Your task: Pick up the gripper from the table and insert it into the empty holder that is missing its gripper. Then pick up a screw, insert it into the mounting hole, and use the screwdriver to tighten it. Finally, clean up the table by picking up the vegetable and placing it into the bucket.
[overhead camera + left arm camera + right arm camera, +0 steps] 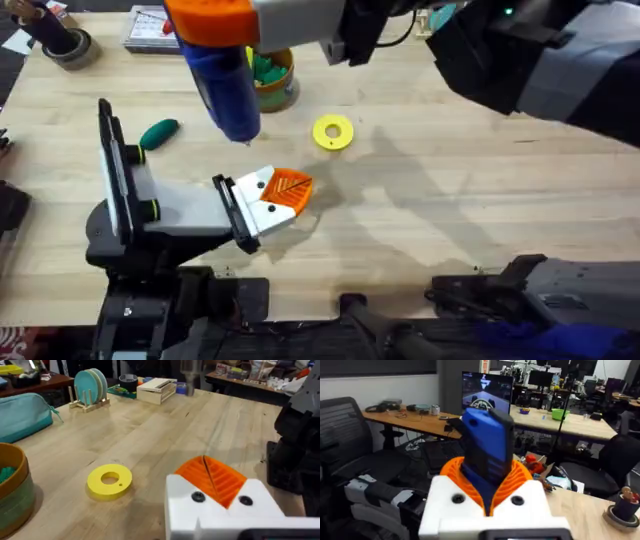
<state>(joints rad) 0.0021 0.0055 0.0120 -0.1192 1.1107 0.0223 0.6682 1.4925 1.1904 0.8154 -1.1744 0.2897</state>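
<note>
Blue and bulky right under the overhead camera, the screwdriver hangs tip-down, clamped between the orange ribbed pads of the right gripper, its dark tip high above the table. Below and to the right of that tip lies the left gripper, low on the wood with its white mounts and orange tips pressed close together, nothing seen between them. Beyond the left gripper's tips sits a yellow flat ring, near but apart. Well off to its left rests the dark green vegetable. Behind the screwdriver's barrel stands the bucket, with green pieces inside, partly hidden
</note>
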